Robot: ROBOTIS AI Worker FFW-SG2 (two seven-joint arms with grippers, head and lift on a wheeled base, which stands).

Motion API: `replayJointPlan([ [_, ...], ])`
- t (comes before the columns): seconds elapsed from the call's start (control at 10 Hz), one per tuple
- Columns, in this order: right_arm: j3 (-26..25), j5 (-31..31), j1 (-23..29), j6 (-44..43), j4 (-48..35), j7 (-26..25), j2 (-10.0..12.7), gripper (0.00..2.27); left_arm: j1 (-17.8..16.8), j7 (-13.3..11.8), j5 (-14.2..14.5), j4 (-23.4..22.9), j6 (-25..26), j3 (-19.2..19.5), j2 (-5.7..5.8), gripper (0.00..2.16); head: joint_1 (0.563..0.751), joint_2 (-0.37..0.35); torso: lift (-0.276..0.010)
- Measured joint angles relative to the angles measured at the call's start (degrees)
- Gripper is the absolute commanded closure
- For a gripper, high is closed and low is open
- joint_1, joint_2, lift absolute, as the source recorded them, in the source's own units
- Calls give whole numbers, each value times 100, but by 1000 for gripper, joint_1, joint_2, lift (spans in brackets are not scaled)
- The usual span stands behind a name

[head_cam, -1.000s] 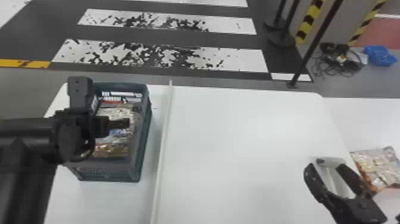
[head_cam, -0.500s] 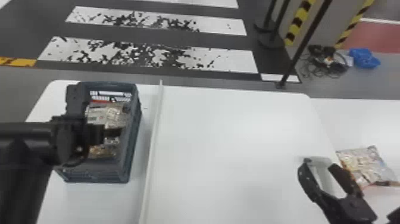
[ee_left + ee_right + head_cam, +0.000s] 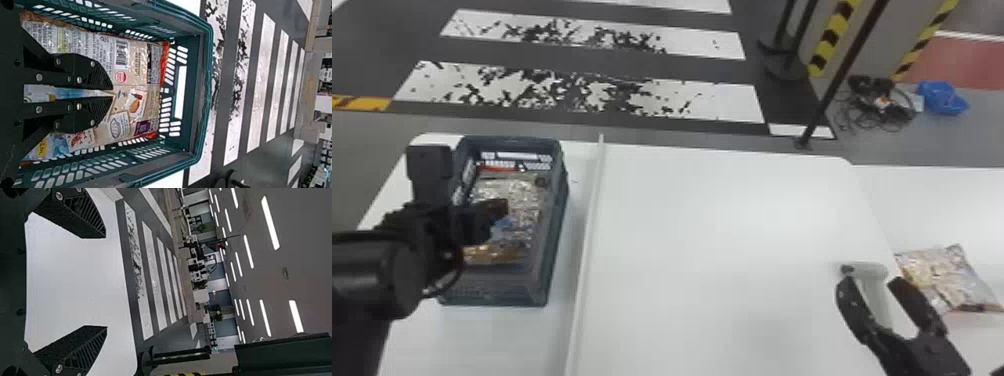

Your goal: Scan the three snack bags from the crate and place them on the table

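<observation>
A barcode (image 3: 121, 54) and unreadably small print (image 3: 102, 55) mark the snack bag (image 3: 131, 80).

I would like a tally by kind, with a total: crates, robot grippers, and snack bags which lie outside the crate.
Crates: 1, the dark teal plastic crate
Grippers: 2, the left gripper and the right gripper
Snack bags outside the crate: 1, the snack bag at the far right
Total: 4

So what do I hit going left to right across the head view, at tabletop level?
Left arm → crate → raised white divider strip → right gripper → the snack bag lying outside the crate.
</observation>
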Motion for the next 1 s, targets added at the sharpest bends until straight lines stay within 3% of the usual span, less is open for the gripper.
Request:
replayJointPlan([
  [0.1, -3, -29, 69, -125, -14, 22, 2, 107, 85, 115, 39, -107, 42, 28, 2, 957, 695, -106, -37],
  [0.2, -16, -37, 131, -198, -43, 46, 3, 107, 107, 379, 64, -203, 230, -7, 5, -1, 695, -99, -37],
  [0.4, -59, -83, 193, -225, -62, 137, 3, 107, -36, 443, 17, -260, 808, -83, 19, 46, 695, -105, -37],
  [0.7, -163, -196, 217, -220, -10, 274, 4, 100, -568, 393, -72, -116, 1830, -104, 6, 70, 695, -121, -37],
  [1.0, -176, -214, 208, -223, 46, 288, 7, 97, -1124, 371, -236, 713, 2228, -217, 2, 70, 695, -123, -37],
])
